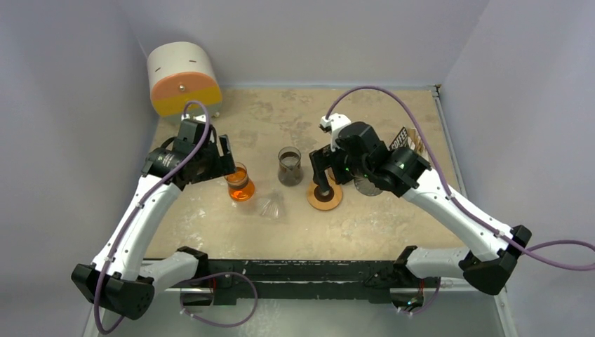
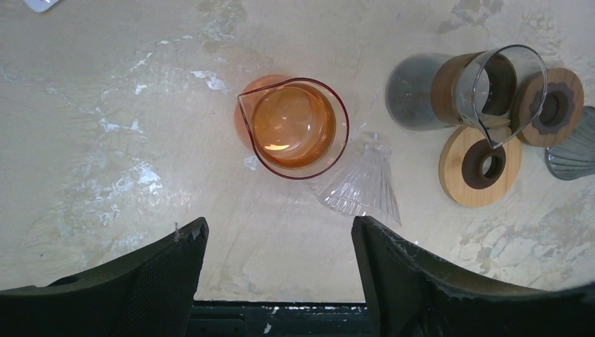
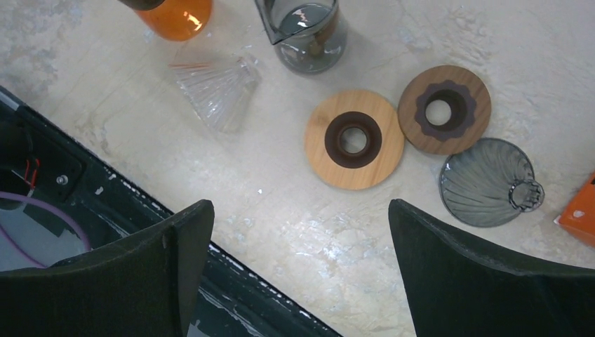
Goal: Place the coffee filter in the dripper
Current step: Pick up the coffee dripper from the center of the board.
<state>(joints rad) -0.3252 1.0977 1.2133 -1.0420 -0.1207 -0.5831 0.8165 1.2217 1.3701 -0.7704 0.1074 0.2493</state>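
A clear ribbed dripper (image 2: 365, 186) lies on its side next to an orange glass carafe (image 2: 295, 126). A smoked grey ribbed dripper (image 3: 487, 182) with a small handle sits mouth-down at the right. I cannot pick out a coffee filter for certain; tan sheets (image 1: 419, 144) stick out behind a black COFFEE sign. My left gripper (image 2: 279, 228) is open and empty, hovering short of the orange carafe. My right gripper (image 3: 300, 210) is open wide and empty above bare table, short of the wooden rings.
Two wooden rings (image 3: 354, 139) (image 3: 444, 109) lie side by side beside a grey glass carafe (image 3: 309, 31). An orange box (image 3: 579, 210) is at the right edge. A white and orange drum (image 1: 184, 77) stands back left. The black front rail (image 1: 302, 270) borders the table.
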